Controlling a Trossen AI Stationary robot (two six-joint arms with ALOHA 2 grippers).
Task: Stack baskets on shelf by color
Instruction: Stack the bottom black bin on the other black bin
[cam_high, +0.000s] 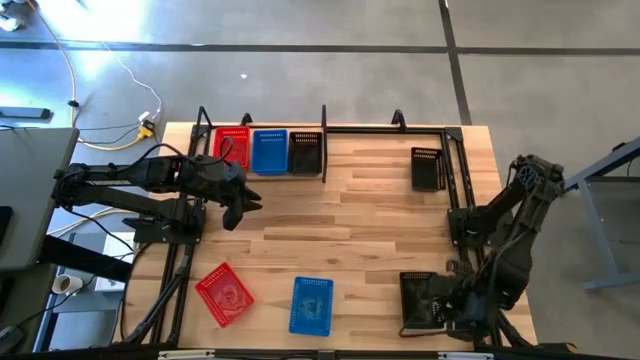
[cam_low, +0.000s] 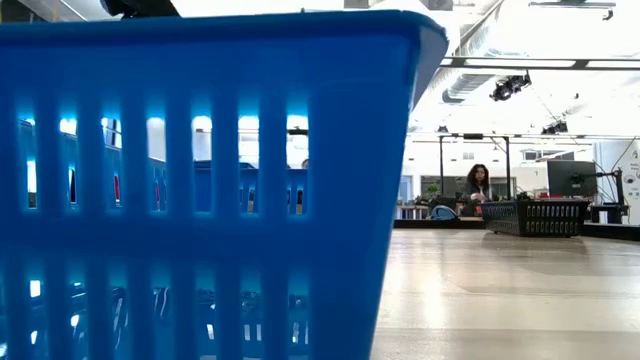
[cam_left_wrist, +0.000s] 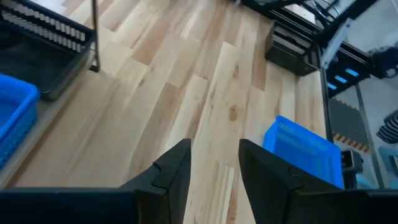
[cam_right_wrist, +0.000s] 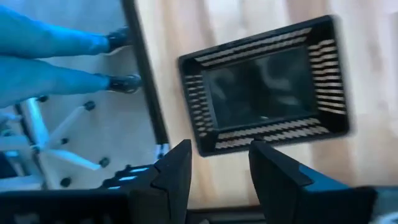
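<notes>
In the high view a red basket (cam_high: 232, 146), a blue basket (cam_high: 269, 152) and a black basket (cam_high: 305, 152) sit side by side on the shelf (cam_high: 324, 128) at the far left. Loose on the table lie a red basket (cam_high: 224, 293), a blue basket (cam_high: 311, 305), a black basket (cam_high: 420, 300) near the right edge and another black basket (cam_high: 427, 168) at the far right. My left gripper (cam_high: 243, 205) (cam_left_wrist: 214, 146) hovers open over bare wood in front of the shelf. My right gripper (cam_right_wrist: 221, 149) is open just beside the near-right black basket (cam_right_wrist: 267, 93).
The blue basket (cam_low: 200, 180) fills most of the low view; the far black basket (cam_low: 537, 215) shows beyond it. The middle of the table is bare wood. A person's legs (cam_right_wrist: 56, 50) stand off the table's near edge, and a person (cam_low: 478, 185) sits far back.
</notes>
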